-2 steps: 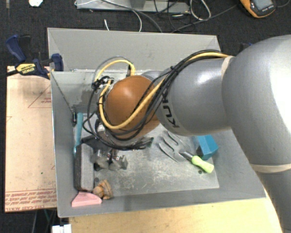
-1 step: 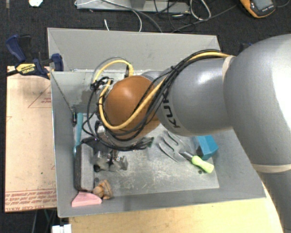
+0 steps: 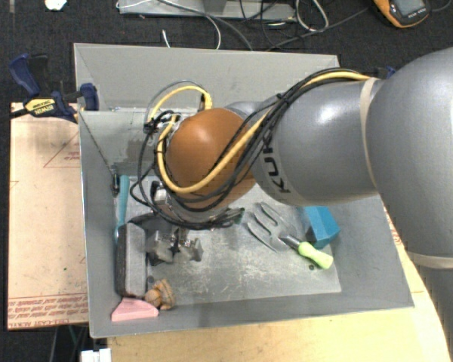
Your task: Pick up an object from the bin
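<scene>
Dark rectangular slab [image 3: 128, 266] just beside metal claw [image 3: 175, 249], pink wedge [image 3: 134, 310] near

Most of gripper [image 3: 174, 247] hidden beneath orange cover [image 3: 204, 153], with middle of bin [image 3: 234, 277]. Right of cover, blue block [image 3: 322, 225] top tucked under arm [image 3: 325, 149]. Lower left of cover, small brown lump [image 3: 160, 293]: kind unclear.

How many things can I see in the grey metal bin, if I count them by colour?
Blue foam block: 1
Turquoise thin stick: 1
Pink wedge: 1
Brown small lump: 1
Dark grey long bar: 1
Grey metal fork with green-yellow handle: 1
Total visible: 6
</scene>
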Controlling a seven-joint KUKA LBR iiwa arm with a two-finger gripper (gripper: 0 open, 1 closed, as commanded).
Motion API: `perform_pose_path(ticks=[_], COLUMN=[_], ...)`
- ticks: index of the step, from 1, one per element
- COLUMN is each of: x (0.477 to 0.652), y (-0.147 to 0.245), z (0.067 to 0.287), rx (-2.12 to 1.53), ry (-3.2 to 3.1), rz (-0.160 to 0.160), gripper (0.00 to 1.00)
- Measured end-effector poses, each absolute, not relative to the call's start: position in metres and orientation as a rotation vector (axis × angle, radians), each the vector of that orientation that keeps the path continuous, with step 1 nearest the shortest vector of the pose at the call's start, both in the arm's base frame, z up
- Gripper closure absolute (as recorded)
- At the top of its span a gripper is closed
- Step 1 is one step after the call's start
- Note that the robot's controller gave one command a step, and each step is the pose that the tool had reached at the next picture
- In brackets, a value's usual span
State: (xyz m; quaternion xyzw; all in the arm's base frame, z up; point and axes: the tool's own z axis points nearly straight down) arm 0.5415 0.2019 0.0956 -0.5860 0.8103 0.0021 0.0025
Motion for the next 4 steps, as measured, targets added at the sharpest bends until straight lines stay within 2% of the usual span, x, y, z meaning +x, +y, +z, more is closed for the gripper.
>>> perform_pose_path(ticks=[3,4], x=[0.543,0.544], y=[0.203,0.204], z=[0.173,0.193], rx=[-1.825,-1.819], ry=[2.542,2.54], rz=[0.008,0.007], gripper=[1.0,1.0])
